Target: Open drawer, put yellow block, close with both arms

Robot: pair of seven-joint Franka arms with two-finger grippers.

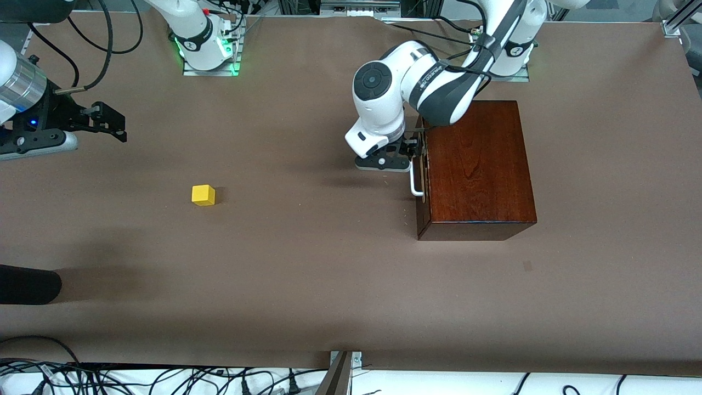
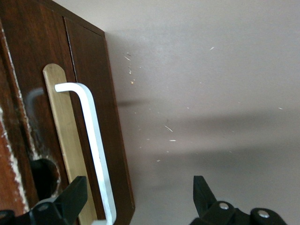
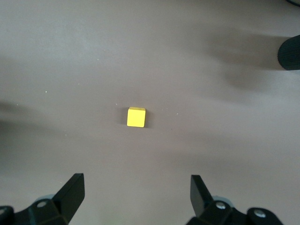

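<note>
The dark mahogany wooden box (image 1: pixel 478 164) has a glossy, polished top with visible grain; in the left wrist view its front shows pale scuffed streaks. On its dark reddish-brown drawer front (image 2: pixel 91 117) a smooth white U-shaped bar handle (image 2: pixel 93 136) sits over a matt pale wood strip (image 2: pixel 65 140). The small bright yellow cube (image 1: pixel 203 195) looks smooth and evenly matt. The brown table covering (image 1: pixel 307 263) is matt and speckled with light flecks.

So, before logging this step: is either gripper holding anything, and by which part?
Nothing is held. The left gripper stands open near the drawer's white handle without clamping it; the right gripper hangs open above the yellow block.
</note>
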